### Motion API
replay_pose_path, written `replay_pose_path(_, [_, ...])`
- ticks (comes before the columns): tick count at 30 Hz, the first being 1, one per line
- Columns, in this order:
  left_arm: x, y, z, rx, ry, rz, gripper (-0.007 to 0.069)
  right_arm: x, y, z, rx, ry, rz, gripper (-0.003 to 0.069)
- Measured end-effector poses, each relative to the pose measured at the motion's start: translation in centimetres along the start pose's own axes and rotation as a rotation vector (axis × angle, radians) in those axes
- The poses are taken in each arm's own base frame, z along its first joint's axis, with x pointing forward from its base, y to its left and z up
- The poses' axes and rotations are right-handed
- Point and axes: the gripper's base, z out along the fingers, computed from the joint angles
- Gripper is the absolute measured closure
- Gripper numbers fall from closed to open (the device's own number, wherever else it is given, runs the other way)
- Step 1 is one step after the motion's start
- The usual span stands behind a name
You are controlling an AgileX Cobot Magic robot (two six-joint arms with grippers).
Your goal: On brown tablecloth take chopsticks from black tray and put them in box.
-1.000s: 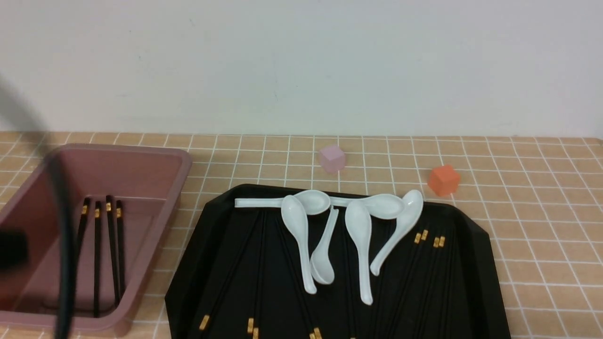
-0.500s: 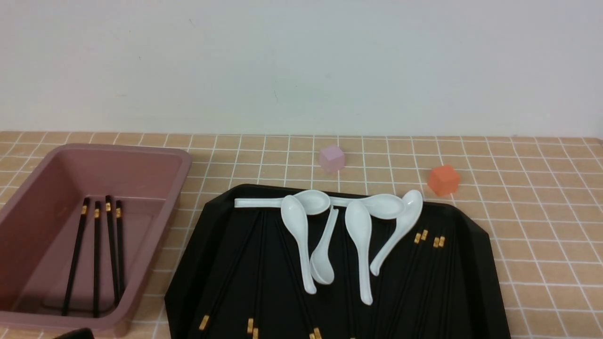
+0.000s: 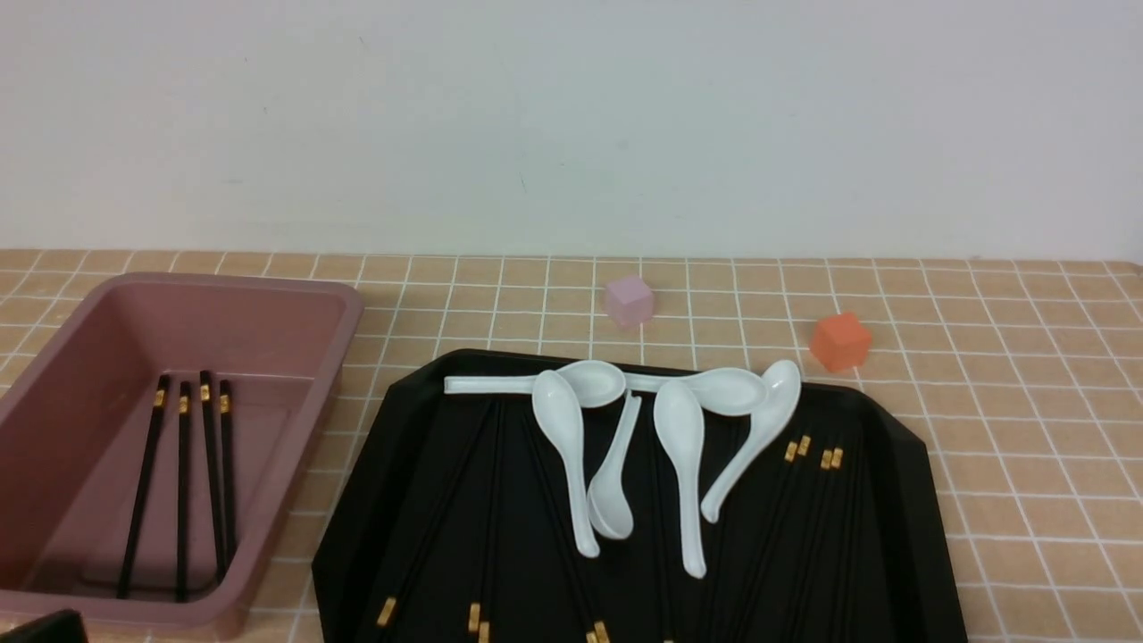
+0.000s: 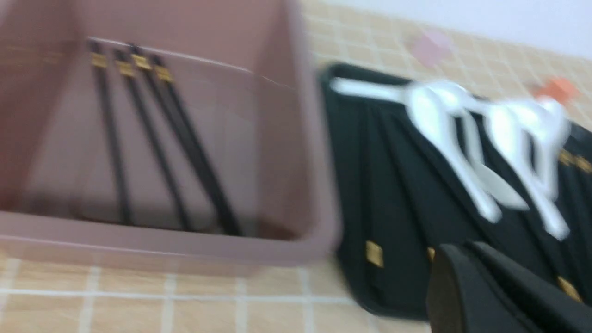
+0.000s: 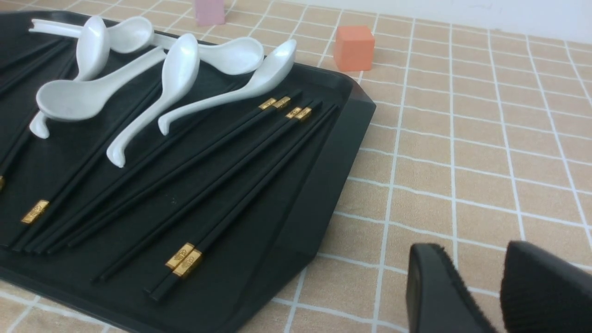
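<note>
Several black chopsticks (image 3: 183,482) with gold bands lie in the pink box (image 3: 353,304) at the left on the brown tablecloth (image 3: 1027,429). More chopsticks (image 3: 804,527) lie on the black tray (image 3: 902,464), partly under white spoons (image 3: 679,446). The left wrist view is blurred: my left gripper (image 4: 458,249) has its fingers together with nothing between them, near the tray's (image 4: 370,185) near corner, beside the box (image 4: 162,245). My right gripper (image 5: 471,252) is open and empty over the cloth, right of the tray (image 5: 333,157) and its chopsticks (image 5: 240,175).
A pink cube (image 3: 629,299) and an orange cube (image 3: 840,340) sit on the cloth behind the tray. A white wall stands at the back. A black part of my left arm (image 3: 36,628) shows at the front view's lower left corner.
My left arm and its cable were over the box a second ago and have pulled back to the lower left corner. The chopsticks in the box and on the tray have not moved.
</note>
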Motion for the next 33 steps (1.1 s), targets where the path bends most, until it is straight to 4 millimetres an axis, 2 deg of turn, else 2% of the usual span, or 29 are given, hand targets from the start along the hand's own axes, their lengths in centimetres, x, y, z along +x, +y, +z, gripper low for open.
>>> replay_pose_path(4, [2.6, 1.7, 0.6, -0.064, -0.095, -0.038, 0.0637, 0.0, 0.0, 0.0, 0.0, 0.0, 0.0, 0.0419])
replay_pose_path(8, [5.2, 2.9, 1.0, -0.084, -0.101, -0.051, 0.0637, 0.0, 0.0, 0.0, 0.0, 0.0, 0.0, 0.0419])
replay_pose_path(33, [5.7, 3.2, 1.0, -0.094, -0.068, -0.068, 0.0626, 0.0, 0.0, 0.0, 0.0, 0.0, 0.0, 0.0419])
